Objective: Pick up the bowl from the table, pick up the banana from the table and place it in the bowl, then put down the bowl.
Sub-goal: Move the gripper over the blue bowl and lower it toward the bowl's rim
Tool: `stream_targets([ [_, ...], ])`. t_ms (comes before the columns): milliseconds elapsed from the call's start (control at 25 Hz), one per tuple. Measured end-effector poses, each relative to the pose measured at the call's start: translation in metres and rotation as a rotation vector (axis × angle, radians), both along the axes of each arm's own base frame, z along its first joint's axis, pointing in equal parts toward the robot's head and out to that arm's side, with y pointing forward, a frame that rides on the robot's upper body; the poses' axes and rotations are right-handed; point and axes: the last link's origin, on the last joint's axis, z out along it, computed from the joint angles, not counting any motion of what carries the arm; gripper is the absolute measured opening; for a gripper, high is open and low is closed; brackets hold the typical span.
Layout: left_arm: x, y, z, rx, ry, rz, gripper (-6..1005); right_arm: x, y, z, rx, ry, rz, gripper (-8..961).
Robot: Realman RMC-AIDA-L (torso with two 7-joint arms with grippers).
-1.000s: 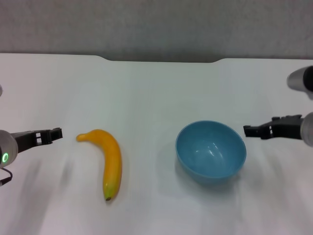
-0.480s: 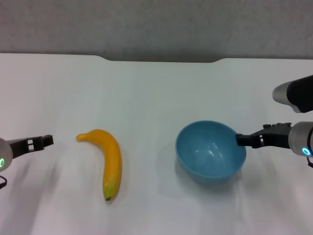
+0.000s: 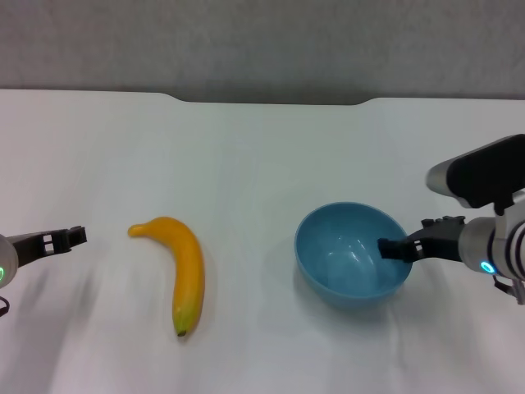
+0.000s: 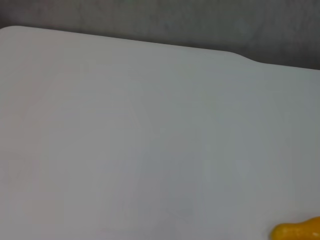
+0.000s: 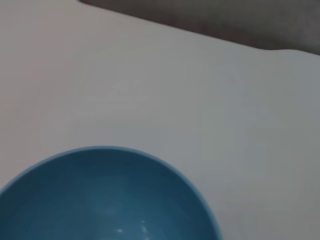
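The light-blue bowl [image 3: 349, 258] stands on the white table [image 3: 262, 156], right of centre; it also fills the near part of the right wrist view [image 5: 100, 200]. My right gripper [image 3: 395, 246] is at the bowl's right rim, open, with one dark finger reaching over the rim into the bowl. The yellow-orange banana [image 3: 185, 271] lies left of centre, its dark tip towards me. Its end shows in the left wrist view [image 4: 300, 231]. My left gripper [image 3: 64, 239] hovers to the left of the banana, apart from it.
A shallow dark cut-out [image 3: 271, 100] runs along the table's far edge, with a grey wall behind. Bare white tabletop lies between the banana and the bowl.
My right gripper has moved left from beside the bowl to over its right rim. My left gripper has drawn back a little to the left. The bowl and the banana have not moved.
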Motion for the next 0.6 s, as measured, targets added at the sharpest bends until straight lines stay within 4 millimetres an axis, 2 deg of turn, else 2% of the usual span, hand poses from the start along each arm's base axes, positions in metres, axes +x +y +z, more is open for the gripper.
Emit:
stream_targets([
  [360, -0.002, -0.001, 0.0, 0.001, 0.004, 0.002, 790, -0.009, 0.0, -0.013, -0.024, -0.003, 0.028, 880],
  [600, 0.0, 0.0, -0.001, 0.001, 0.005, -0.007, 790, 0.002, 0.004, -0.017, -0.013, -0.012, -0.004, 870],
])
